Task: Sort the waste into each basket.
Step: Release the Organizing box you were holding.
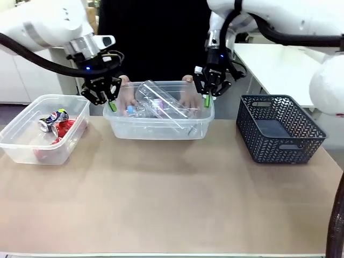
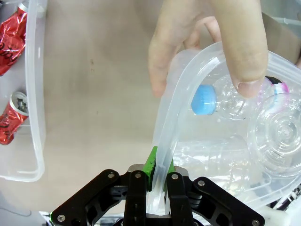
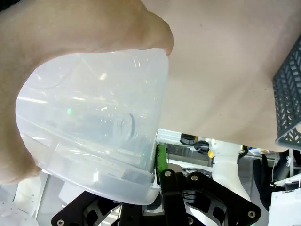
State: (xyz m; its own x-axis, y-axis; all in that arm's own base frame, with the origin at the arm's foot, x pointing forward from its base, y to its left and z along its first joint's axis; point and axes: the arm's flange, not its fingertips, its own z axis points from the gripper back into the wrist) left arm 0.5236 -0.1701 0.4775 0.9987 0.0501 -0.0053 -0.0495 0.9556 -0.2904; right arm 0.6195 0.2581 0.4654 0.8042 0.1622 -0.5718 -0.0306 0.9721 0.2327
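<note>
Both my pincers are closed on the rim of the middle basket [image 1: 159, 129]: left pincer [image 1: 111, 105] at its left end, right pincer [image 1: 207, 99] at its right end. Clear bottles [image 1: 161, 106] lie inside, and a person's hands [image 1: 189, 98] touch it. Cans [image 1: 55, 122] lie in the left basket [image 1: 24, 150] on the surface [image 1: 172, 204].

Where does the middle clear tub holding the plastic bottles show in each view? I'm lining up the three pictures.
Front view: the middle tub sits centre, at the far table edge.
Left wrist view: its rim rises from bottom centre, clamped by the left gripper.
Right wrist view: its corner occupies the left half.
Shared landmark: the person's hand on it.
</note>
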